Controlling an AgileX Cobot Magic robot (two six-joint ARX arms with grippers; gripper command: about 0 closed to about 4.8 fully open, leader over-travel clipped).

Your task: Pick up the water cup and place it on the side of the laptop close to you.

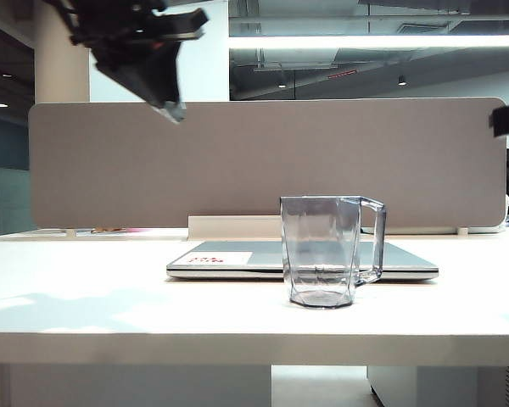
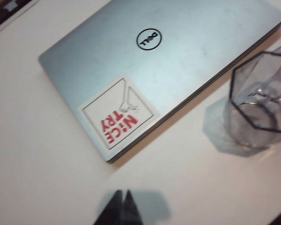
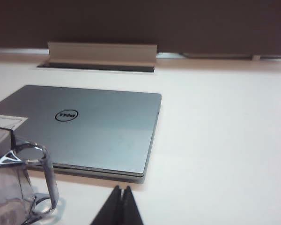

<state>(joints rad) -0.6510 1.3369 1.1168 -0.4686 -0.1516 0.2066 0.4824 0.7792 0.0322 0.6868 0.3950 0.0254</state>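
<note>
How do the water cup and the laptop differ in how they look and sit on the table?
The water cup is clear and grey-tinted; the laptop is opaque silver-grey. The water cup stands upright and narrow, while the laptop lies flat, closed and much wider. The laptop carries a white sticker with red print; the water cup has faceted walls and a side handle. Both rest on the white table, untouched by either gripper.

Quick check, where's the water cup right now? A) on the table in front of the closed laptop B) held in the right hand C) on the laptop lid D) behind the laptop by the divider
A: the water cup stands upright on the table at the closed laptop's near edge, with neither hand on it; the left hand and right hand are both shut and clear of it.
</note>
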